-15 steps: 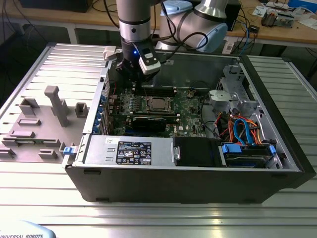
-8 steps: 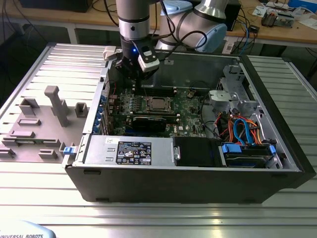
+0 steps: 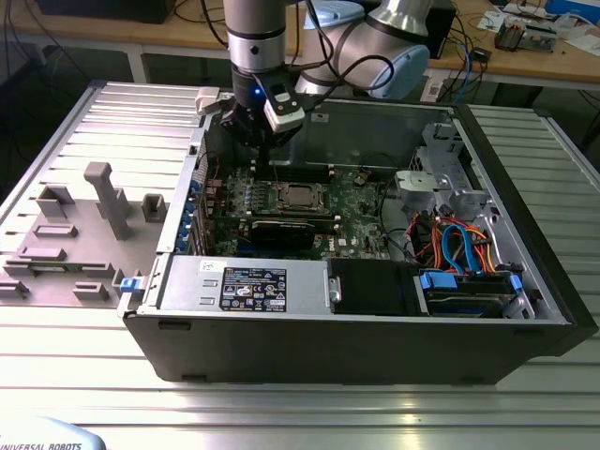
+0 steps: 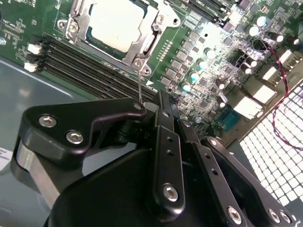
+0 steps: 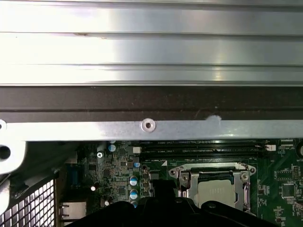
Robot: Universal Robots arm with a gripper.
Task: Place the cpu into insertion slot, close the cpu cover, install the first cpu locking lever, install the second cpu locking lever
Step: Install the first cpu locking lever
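Pincer [image 3: 255, 139] on the one arm hangs inside the open computer case [image 3: 328, 349], low over the green circuit board [image 3: 361, 202] and near the far wall. In the second wrist view its black fingers [image 4: 163, 111] are drawn together with no gap showing. One thin lever rod [image 4: 138, 82] rises from a corner of the socket and ends just beside the tips; I cannot tell if they touch it.

From the exterior view's left, a grey tray [image 3: 56, 248] of upright blocks lies on the slatted metal table [image 3: 300, 412], just beside the case. Next comes the pincer, then the one chip [image 3: 300, 196], a little to its right and nearer the camera. The chip lies flat in the socket [image 5: 215, 176], silver face up. It is square, so no side is the long one, and its edges run in line with the case walls. One silver cover frame [image 5: 182, 182] lies flat around it, its window showing the chip. Further right stand a metal drive cage [image 3: 441, 173] and a bundle of blue and orange cables [image 3: 459, 246].

Straight above the socket the space is open. Long black memory slots [image 5: 203, 151] lie between the socket and the case wall, and a black card [image 3: 281, 232] sits just beside the socket's near edge.
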